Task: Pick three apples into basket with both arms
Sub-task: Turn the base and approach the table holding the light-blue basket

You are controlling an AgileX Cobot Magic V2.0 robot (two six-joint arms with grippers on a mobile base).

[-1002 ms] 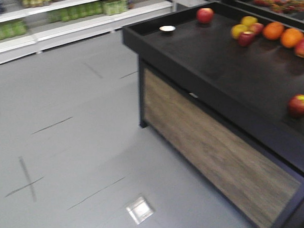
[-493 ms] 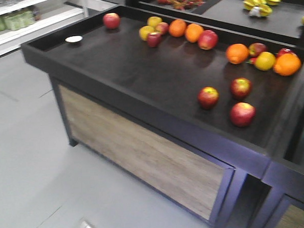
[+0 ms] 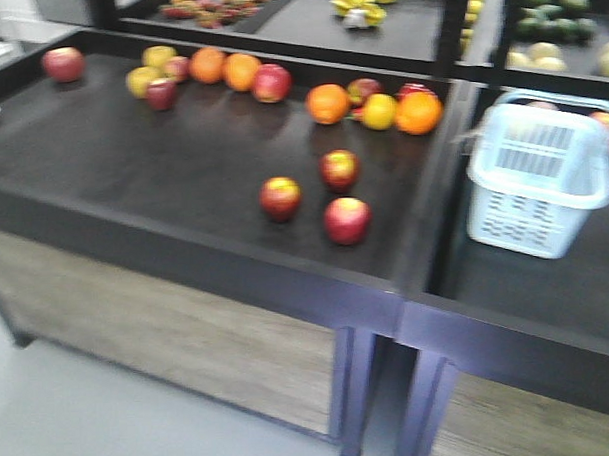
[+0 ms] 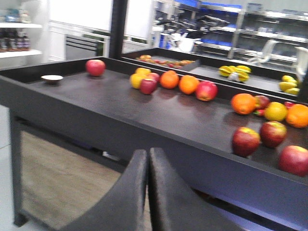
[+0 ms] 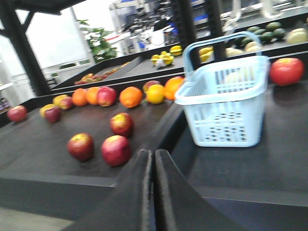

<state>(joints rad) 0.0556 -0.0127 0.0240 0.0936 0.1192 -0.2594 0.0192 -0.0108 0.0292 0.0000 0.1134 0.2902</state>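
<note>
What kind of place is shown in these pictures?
Probably a supermarket produce section, or a mock-up: loose apples and oranges on a black display table, a pale blue shopping basket, and a shelf of bottles.

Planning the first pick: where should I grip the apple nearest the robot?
Across its widest middle, from above: the apple is round and sits apart from its two neighbours, so there is room either side. Open the shut right end effector first.
</note>
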